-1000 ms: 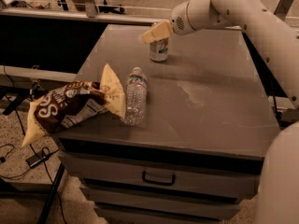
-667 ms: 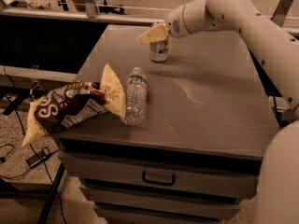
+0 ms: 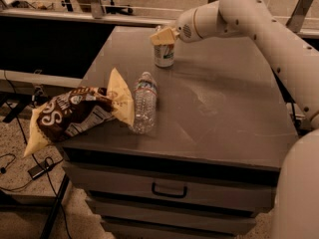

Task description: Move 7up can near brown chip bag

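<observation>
The 7up can (image 3: 164,55), silvery with green marks, stands upright at the back middle of the grey cabinet top (image 3: 224,108). My gripper (image 3: 162,36) comes in from the right and sits on the can's top, its cream fingers closing around the upper part. The brown chip bag (image 3: 75,112), dark brown with white lettering and pale yellow ends, lies at the front left corner and hangs over the left edge. The can is well behind and to the right of the bag.
A clear plastic water bottle (image 3: 144,102) lies on its side just right of the bag, between bag and can. My white arm (image 3: 269,29) spans the back right. The cabinet has a front drawer handle (image 3: 169,190). Cables lie on the floor at left.
My gripper and the can have shifted together a little to the left and toward the front. The bag and the bottle have not moved.
</observation>
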Tool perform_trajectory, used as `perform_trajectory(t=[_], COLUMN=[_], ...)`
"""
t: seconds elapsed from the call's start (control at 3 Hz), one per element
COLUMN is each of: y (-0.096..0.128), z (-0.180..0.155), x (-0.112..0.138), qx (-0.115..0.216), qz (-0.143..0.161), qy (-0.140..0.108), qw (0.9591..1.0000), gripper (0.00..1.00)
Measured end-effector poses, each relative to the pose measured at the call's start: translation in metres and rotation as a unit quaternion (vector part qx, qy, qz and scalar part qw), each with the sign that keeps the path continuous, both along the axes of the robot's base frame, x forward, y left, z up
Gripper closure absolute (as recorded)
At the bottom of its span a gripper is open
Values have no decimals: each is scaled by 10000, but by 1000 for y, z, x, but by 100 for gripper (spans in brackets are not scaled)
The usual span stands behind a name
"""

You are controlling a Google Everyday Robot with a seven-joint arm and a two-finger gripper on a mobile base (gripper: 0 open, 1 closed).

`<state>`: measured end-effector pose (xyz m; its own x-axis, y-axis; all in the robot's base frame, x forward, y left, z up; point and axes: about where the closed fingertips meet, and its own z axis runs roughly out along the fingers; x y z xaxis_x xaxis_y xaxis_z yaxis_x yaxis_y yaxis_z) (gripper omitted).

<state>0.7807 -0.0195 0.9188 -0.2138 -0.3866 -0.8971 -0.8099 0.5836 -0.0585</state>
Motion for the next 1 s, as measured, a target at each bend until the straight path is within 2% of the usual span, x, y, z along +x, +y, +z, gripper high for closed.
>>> perform_trajectory(t=[0.33,0.67,1.0], y=[1,1,7], z=[6,27,59], x=[0,-9,-29], qx=[31,138,206], qz=[87,234,485], qy=[-69,-238,-505], qw=[9999,9993,9973], gripper=[88,100,100])
